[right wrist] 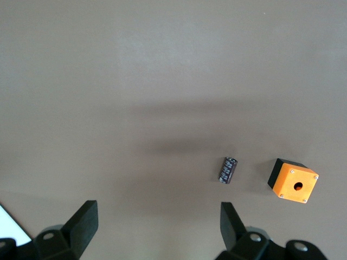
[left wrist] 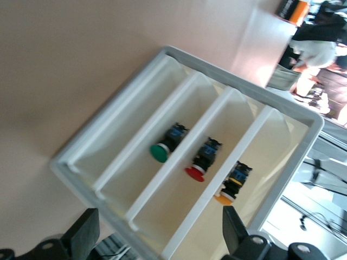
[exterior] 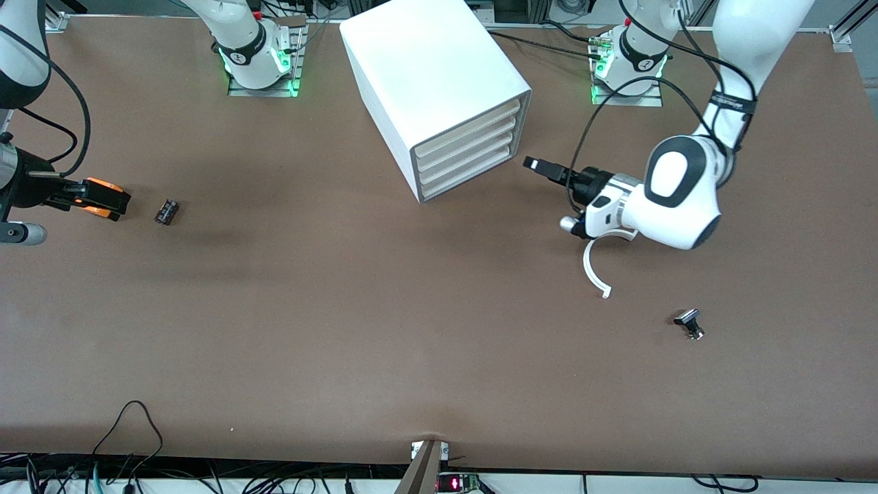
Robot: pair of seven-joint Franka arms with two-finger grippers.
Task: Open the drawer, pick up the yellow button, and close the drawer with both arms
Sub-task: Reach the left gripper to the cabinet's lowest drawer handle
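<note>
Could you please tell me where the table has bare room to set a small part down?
The widest bare patch is the brown tabletop nearer the front camera than the white four-drawer cabinet, between the small black cylindrical part and the small black-and-silver part. It is crowded in front of the cabinet's drawers, where the open left tool hovers beside a white curved piece.

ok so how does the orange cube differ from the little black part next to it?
Shape: the orange cube is boxy with a round hole in its top face; the black part is a cylinder lying on its side. Size: the cube is clearly bigger than the part. Shared: both rest on the table, apart, neither gripped.
</note>
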